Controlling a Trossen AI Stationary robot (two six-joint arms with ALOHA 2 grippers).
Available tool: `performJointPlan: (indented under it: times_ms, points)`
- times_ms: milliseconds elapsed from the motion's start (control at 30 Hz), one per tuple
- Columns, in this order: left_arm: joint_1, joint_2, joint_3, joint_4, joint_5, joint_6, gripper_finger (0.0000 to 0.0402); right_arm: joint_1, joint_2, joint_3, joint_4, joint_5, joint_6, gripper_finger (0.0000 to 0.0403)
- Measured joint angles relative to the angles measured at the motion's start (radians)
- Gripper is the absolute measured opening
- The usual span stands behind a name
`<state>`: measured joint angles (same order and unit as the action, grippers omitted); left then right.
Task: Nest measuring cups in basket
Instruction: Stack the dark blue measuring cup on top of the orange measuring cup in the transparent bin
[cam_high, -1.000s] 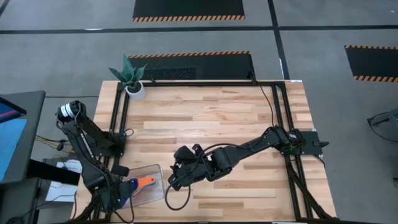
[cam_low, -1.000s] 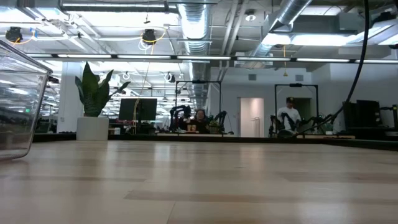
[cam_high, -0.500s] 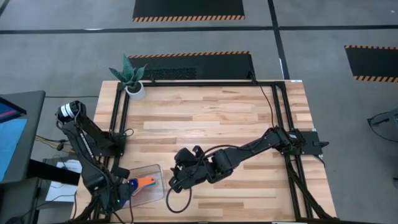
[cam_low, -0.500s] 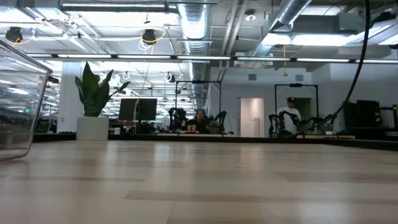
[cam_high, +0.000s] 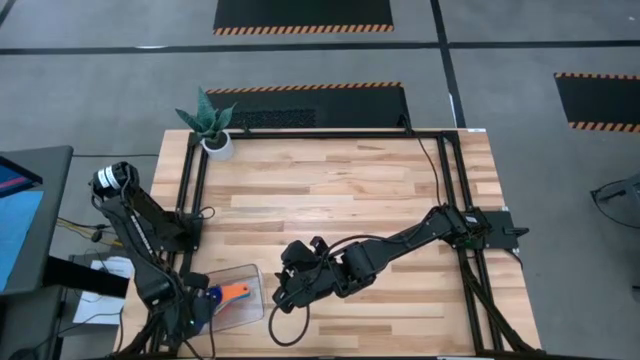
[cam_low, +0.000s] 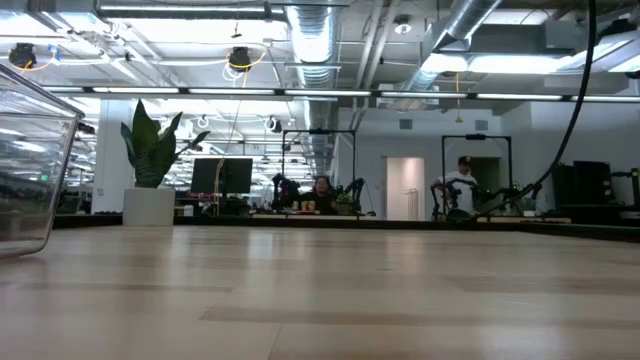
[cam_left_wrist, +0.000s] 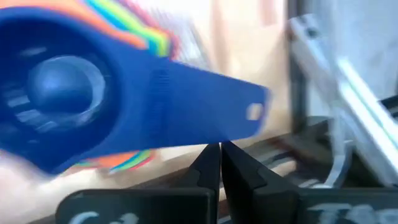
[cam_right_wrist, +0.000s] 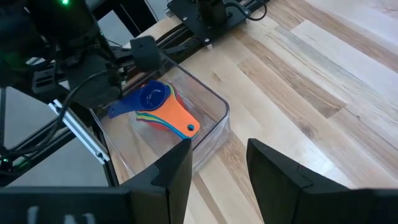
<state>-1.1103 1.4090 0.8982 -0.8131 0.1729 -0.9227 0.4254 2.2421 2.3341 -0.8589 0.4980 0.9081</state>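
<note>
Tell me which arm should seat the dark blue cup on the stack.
Left. Its gripper already hangs over the basket at the dark blue cup's handle, above the nested stack. The right gripper waits open beside the basket.

I count one basket (cam_right_wrist: 214, 121) and one nested stack of measuring cups (cam_right_wrist: 165, 112) in it; the cup total within the stack cannot be determined. I count two pincers: left pincer (cam_right_wrist: 127, 65), right pincer (cam_right_wrist: 217, 163). One plant pot (cam_high: 216, 144).
</note>
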Motion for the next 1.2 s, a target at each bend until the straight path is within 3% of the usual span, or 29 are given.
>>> performJointPlan:
  times_ms: [333, 600, 800, 933, 1033, 1200]
  points:
    - [0.013, 0.000, 0.000, 0.090, -0.053, -0.006, 0.0000, 0.000, 0.000, 0.000, 0.000, 0.000, 0.000, 0.0177]
    - [0.027, -0.001, 0.019, 0.082, -0.020, 0.002, 0.0000, 0.005, 0.000, 0.000, 0.002, 0.000, 0.001, 0.0177]
    - [0.028, -0.003, 0.114, -0.059, -0.102, 0.046, 0.0000, 0.005, 0.000, 0.000, 0.003, 0.000, 0.001, 0.0177]
    - [0.013, -0.004, 0.112, -0.220, -0.080, 0.046, 0.0000, 0.005, 0.000, 0.000, 0.003, 0.000, 0.001, 0.0177]
    - [-0.013, -0.001, 0.068, -0.213, -0.029, 0.045, 0.0000, 0.010, 0.000, 0.000, 0.003, 0.000, 0.002, 0.0177]
    - [-0.029, 0.000, 0.028, -0.178, -0.047, 0.013, 0.0000, 0.021, 0.000, 0.000, 0.003, 0.000, 0.002, 0.0177]
